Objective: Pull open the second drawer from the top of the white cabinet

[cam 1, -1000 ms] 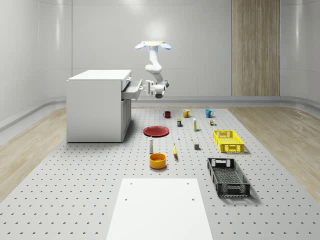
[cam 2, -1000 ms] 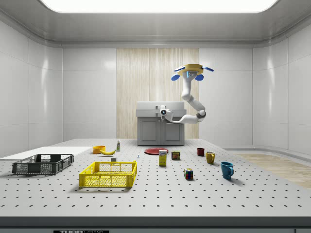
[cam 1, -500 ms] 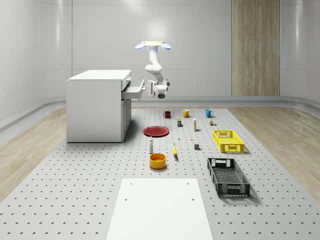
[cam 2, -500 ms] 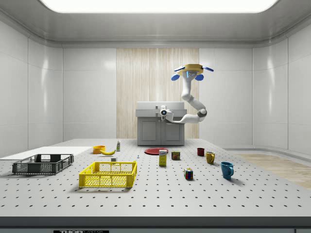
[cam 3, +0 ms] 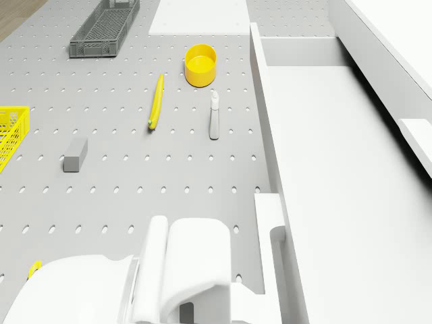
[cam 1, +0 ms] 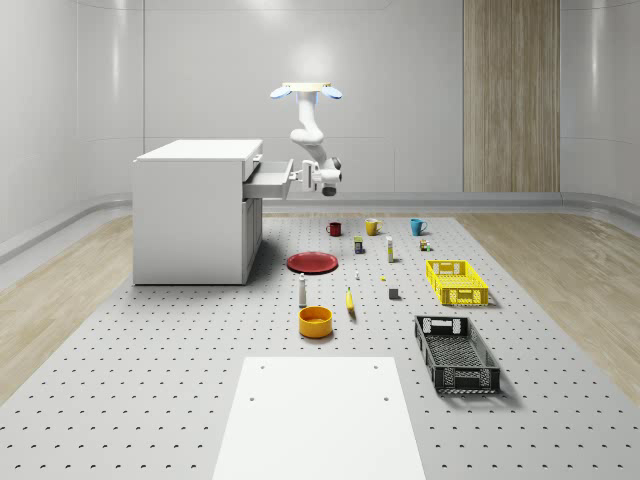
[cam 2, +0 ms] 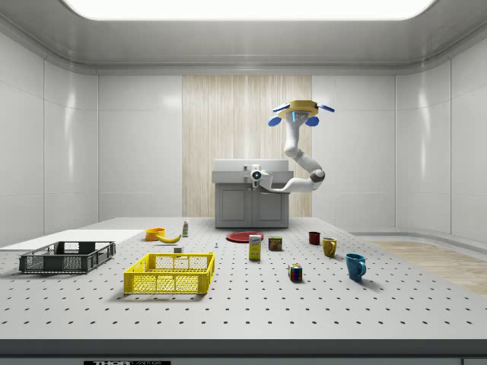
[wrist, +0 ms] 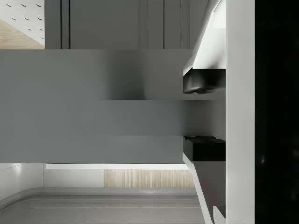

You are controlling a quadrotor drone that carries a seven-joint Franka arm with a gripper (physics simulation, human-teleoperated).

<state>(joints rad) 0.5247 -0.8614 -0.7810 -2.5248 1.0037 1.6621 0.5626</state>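
Note:
The white cabinet [cam 1: 195,215] stands at the whole-scene view's left. Its second drawer from the top [cam 1: 268,180] sticks well out; from the drone view I look into its bare white inside [cam 3: 337,175]. The drawer's bar handle [cam 3: 276,224] sits on the front panel, just ahead of my arm's wrist [cam 3: 182,270]. My gripper [wrist: 204,114] is shut on that handle, with one black pad [wrist: 203,80] on each side of it. The drone [cam 1: 307,92] hovers above and beside the drawer's front, the arm bent down to the gripper [cam 1: 298,178] [cam 2: 254,176].
On the pegboard floor lie a red plate [cam 1: 312,262], a yellow bowl [cam 3: 200,65], a banana [cam 3: 156,101], a bottle [cam 3: 214,116], a grey block [cam 3: 75,154], three mugs [cam 1: 372,227], a yellow crate [cam 1: 456,281] and a black crate [cam 1: 456,353]. The top drawer's handle [cam 3: 416,137] overhangs the open drawer.
The gripper has moved toward the whole-scene view's right with the handle, and the drawer has slid farther out. The drone has held its place.

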